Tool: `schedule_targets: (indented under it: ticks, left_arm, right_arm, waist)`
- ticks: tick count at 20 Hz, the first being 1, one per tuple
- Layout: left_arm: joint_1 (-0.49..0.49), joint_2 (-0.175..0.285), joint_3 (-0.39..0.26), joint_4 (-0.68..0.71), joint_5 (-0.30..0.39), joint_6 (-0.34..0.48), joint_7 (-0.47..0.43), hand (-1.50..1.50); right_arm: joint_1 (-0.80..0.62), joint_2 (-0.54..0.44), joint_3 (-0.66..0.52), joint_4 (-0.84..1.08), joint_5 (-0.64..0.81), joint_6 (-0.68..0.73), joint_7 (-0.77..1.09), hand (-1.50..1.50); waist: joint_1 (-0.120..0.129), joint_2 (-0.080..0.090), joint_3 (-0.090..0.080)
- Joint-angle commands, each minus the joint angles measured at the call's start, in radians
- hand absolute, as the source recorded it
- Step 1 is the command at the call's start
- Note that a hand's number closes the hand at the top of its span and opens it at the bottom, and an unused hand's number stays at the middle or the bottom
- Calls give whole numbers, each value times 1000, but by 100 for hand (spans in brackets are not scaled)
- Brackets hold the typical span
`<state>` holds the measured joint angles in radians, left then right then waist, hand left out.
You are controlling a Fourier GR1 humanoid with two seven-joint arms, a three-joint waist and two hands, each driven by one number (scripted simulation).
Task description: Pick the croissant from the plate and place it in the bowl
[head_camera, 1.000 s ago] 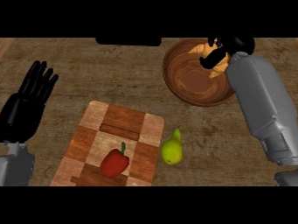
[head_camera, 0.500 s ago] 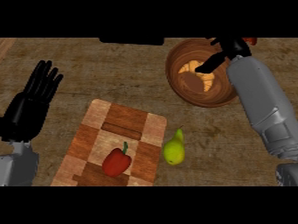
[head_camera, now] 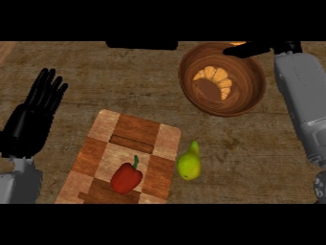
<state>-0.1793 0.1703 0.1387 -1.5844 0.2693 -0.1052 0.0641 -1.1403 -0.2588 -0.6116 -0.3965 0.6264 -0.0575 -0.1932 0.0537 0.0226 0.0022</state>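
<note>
The croissant (head_camera: 215, 80) lies inside the bowl (head_camera: 248, 101), on the bottom near the middle, its curved back toward the rim. It touches neither hand. Judging by this, the placing is done and only clearing the arm away remains.

The right hand (head_camera: 250, 49) sits at the bowl's far rim, mostly cut off by the view's top edge. What shows of its fingers looks straight and holds nothing, though the cropping makes this less than certain. The left hand (head_camera: 33, 119) rests at the view's left, fingers spread and pointing up, well apart from everything.

A croissant should be light, soft and flaky, and it would crush or shed crumbs if squeezed. If it had to be taken up again, the thick middle is the place, fingers across its width, since the thin horns would likely break off. The bowl's steep wall around it would crowd a grip from the side.

On the tabletop (head_camera: 123, 91), a board (head_camera: 155, 139) carries a pepper (head_camera: 125, 178), with a pear (head_camera: 189, 163) just beside it.
</note>
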Motion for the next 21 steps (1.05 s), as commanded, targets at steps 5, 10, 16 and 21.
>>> schedule_targets:
  ticks: [5,10,16,21]
  left_arm:
    - [51,0,2,-14,-1,-11,-9,0]
    - [52,27,38,-40,52,-42,16,0]
    - [11,19,18,-43,13,7,56,0]
    - [6,-10,-2,-36,6,14,42,0]
  right_arm:
    - [54,-210,-101,59,-101,84,-46,-150]
    - [90,-327,-123,105,-137,174,-85,-150]
    - [185,-486,-121,140,-158,392,-157,-150]
    - [281,-552,-113,170,-160,474,-254,-150]
  waist:
    - [-24,-10,-1]
    - [-16,-9,-1]
    - [-29,-10,0]
    - [-24,-8,1]
